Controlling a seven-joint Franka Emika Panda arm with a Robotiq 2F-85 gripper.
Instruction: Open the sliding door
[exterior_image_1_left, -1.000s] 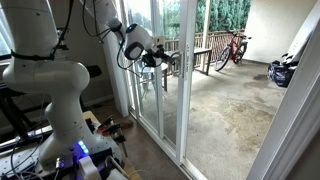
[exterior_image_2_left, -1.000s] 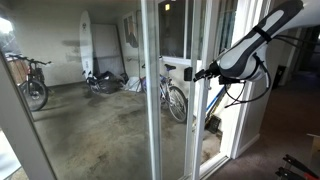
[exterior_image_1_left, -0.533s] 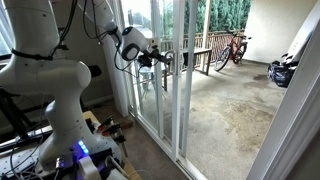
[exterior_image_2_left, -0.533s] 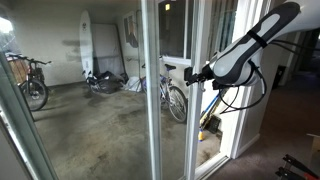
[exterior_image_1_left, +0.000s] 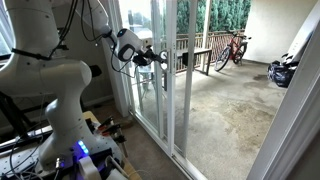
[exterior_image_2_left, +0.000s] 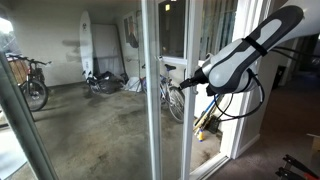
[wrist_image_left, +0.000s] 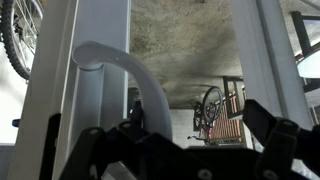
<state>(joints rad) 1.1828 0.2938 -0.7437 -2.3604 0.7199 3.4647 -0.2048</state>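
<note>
Standing upright in its track, the door (exterior_image_1_left: 167, 100) has its white handle-side post at the gripper (exterior_image_1_left: 152, 58), level with the arm's (exterior_image_1_left: 50, 75) reach. How far the door stands open cannot be told. In the wrist view the white loop handle (wrist_image_left: 132, 72) curves out from the post (wrist_image_left: 100, 30) and down between the two dark fingers (wrist_image_left: 62, 145). The fingers are spread wide, one on each side of the loop and not clamped on it. From the room side, in an exterior view, the gripper (exterior_image_2_left: 190, 74) sits at the post (exterior_image_2_left: 193, 130) just in front of the glass, with the black-sleeved forearm (exterior_image_2_left: 250, 45) slanting up and away into the room. Beyond the glass lies a concrete patio (exterior_image_1_left: 225, 100) with a bicycle (exterior_image_1_left: 232, 47) by a wooden railing (exterior_image_1_left: 200, 52). In an exterior view another bicycle (exterior_image_2_left: 30, 82) and a white surfboard (exterior_image_2_left: 86, 40) stand against the far wall.
</note>
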